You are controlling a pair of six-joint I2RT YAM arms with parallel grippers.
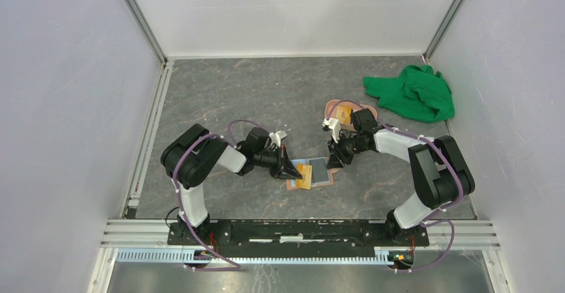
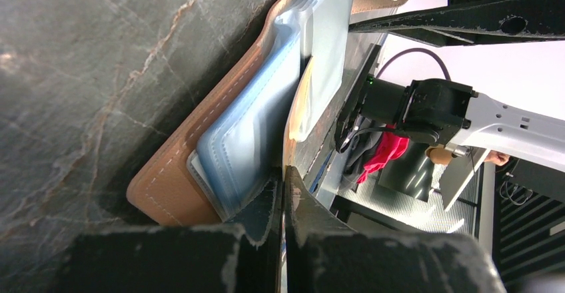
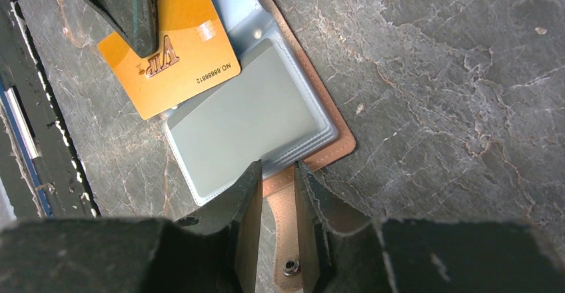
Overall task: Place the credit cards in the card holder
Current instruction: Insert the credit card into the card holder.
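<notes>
Grey marbled tabletop (image 1: 233, 93), white walls on three sides: the card holder (image 1: 320, 172) lies open midway between the side edges, nearer the near edge. Both arms fold elbow-up and reach inward, low, with wrists pitched down so the grippers face each other across it.

The left gripper (image 1: 291, 170) is pressed together, pinching the orange card (image 3: 180, 53) by one edge. The card's far corner lies over the clear sleeves (image 3: 246, 120). The right gripper (image 3: 278, 180) is part-spread, its jaws astride the snap tab (image 3: 285, 233) and its tips at the holder's edge, seemingly pinning it down.

The card looks light, stiff and slick, so a grip on a long edge seems best, leaving the leading edge free for the pocket mouth. The holder is soft and floppy and likely to slide or fold unless it is held.

More cards wait on the tray (image 1: 329, 109) toward the far right, beside a green cloth (image 1: 413, 93).
</notes>
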